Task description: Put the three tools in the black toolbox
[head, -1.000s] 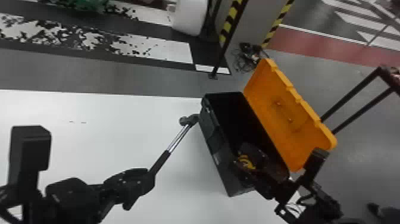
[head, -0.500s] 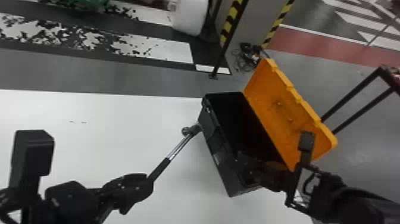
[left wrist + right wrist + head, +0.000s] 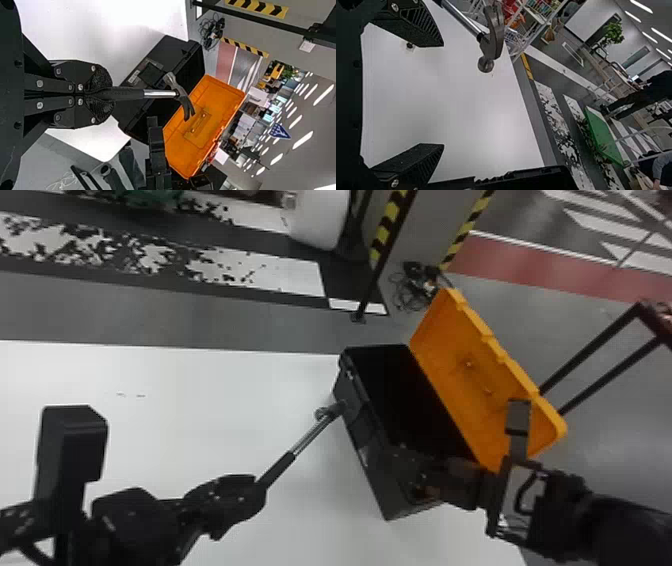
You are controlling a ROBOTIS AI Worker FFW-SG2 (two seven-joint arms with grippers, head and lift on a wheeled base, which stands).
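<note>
While the left gripper (image 3: 107, 94) pinches the hammer (image 3: 158, 94) by its black grip, the shaft runs straight out from its fingers (image 3: 102, 77), ending in a steel head. Seen from the robot's head, that long axis slants forward and to the right, so the head is the part nearest the toolbox (image 3: 380, 470), close beside its left wall; whether metal and wall touch, I cannot tell. The whole grip lies farther left, so the coming move seems to call for a handover to the right gripper, before any carry over the rim. Of the two arms, the left is nearer to the tool, having it in its grasp. The right gripper (image 3: 443, 95) is at the toolbox's near end, fingers spread wide with nothing between them, the hammer's head a little beyond. Its fingers have flat, stippled inner faces and ribbed sides. The hammer pairs a smooth, shiny shaft and a curved, two-pronged claw with a matte grip. The toolbox is a long box of dark plastic, set aslant on a smooth white surface (image 3: 200, 430), its stiff orange lid (image 3: 480, 375) tipped open to the right. Low on the way across, the claw could snag the rim.
</note>
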